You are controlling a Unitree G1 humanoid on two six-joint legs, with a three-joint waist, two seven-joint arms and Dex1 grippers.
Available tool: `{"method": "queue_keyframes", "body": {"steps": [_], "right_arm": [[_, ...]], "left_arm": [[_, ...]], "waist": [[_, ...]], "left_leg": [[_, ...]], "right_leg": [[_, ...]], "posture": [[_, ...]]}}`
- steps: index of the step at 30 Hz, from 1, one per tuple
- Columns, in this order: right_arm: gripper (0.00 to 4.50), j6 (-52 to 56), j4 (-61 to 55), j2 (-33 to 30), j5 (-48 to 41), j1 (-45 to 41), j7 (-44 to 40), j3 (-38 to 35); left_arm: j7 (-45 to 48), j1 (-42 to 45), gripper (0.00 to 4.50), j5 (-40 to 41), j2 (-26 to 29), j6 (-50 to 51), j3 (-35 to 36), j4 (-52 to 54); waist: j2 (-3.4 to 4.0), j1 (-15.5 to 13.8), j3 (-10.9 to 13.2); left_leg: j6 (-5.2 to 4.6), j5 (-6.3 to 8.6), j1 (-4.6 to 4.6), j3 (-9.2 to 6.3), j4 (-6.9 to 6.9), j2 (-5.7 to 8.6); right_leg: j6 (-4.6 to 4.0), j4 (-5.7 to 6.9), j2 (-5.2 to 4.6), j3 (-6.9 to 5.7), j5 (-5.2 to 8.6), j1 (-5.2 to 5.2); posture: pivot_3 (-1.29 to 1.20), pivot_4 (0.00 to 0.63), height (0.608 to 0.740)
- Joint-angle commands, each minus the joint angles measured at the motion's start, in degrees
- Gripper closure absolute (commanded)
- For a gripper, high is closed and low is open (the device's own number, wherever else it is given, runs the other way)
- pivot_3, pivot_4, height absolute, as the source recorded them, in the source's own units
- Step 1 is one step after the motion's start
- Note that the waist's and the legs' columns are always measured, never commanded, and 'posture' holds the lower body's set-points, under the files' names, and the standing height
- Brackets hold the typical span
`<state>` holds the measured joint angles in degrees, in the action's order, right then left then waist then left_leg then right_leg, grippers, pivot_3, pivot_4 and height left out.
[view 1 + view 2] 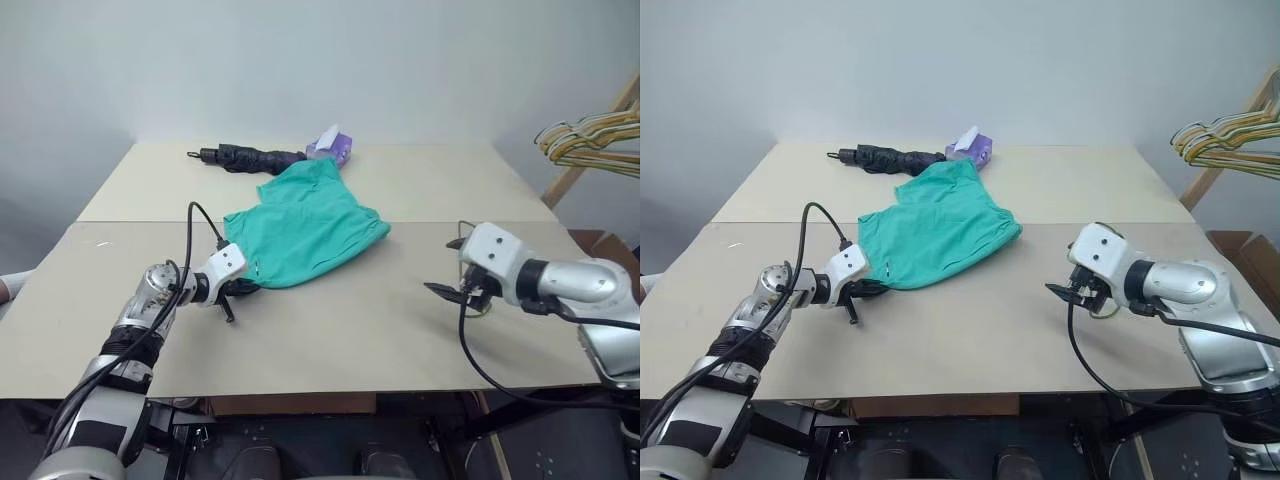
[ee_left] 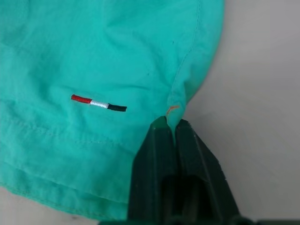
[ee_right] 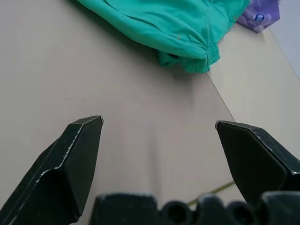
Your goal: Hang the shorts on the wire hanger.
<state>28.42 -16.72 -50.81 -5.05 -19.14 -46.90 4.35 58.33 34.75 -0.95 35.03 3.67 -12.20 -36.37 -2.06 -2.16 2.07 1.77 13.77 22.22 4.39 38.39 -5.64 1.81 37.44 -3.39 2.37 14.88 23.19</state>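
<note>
We note the shorts (image 1: 305, 225) lying crumpled on the beige table (image 1: 330, 330), roughly mid-table and towards the left side, one end reaching back towards a dark folded umbrella (image 1: 245, 156) and a purple packet (image 1: 331, 147) near the far edge. In the left wrist view the cloth shows a small red, white and black embroidered mark (image 2: 98, 103) above the hem.

The left gripper (image 1: 240, 290) sits at the near-left corner of the shorts. Its two black fingers (image 2: 154, 154) are pressed together with a fold of the teal hem edge pinched between the tips; the rest of the garment lies flat on the table.

The right gripper (image 1: 450, 292) hovers over bare table on the right side, well apart from the shorts. Its fingers (image 3: 70, 159) stand spread wide with nothing between them. A thin olive-grey wire (image 3: 211, 193) lies on the table just under this gripper; we take it for part of the wire hanger, though we cannot tell its full shape.

A bunch of yellow, green and pale hangers (image 1: 590, 135) hangs beyond the table's far right corner.
</note>
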Motion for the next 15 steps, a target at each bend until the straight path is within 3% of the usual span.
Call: {"method": "queue_keyframes", "body": {"steps": [1, 8, 15], "right_arm": [[0.0, -8.6, 5.8, 1.4, 7.3, -4.5, 2.6, 4.6], [0.0, -27.7, 29.2, 10.5, 18.9, -15.9, 10.8, 13.2], [0.0, -47.0, 52.3, 16.9, 33.1, -25.8, 24.6, 22.0]], "left_arm": [[2.3, -1.9, 4.49, -0.3, 3.3, -1.4, 0.8, 5.7], [8.2, -8.7, 4.49, 6.7, 10.9, 4.8, 6.9, 21.8], [8.0, -10.1, 4.49, 8.0, 12.6, 7.9, 8.7, 26.1]], "waist": [[0.0, 0.4, 0.0], [0.01, 2.6, 0.0], [0.03, 2.8, 0.0]], "left_leg": [[0.0, 0.0, 0.02, 0.0, 0.0, 0.0], [0.0, 0.0, 0.1, 0.01, -0.02, 0.0], [0.0, 0.0, 0.1, 0.01, -0.03, 0.0]], "right_leg": [[0.0, 0.01, 0.0, 0.0, 0.0, 0.03], [0.01, 0.14, -0.01, 0.03, 0.02, 0.18], [0.03, 0.14, -0.03, 0.03, 0.04, 0.18]], "posture": [[0.05, 0.0, 0.74], [0.07, 0.0, 0.74], [0.1, 0.0, 0.74]]}}
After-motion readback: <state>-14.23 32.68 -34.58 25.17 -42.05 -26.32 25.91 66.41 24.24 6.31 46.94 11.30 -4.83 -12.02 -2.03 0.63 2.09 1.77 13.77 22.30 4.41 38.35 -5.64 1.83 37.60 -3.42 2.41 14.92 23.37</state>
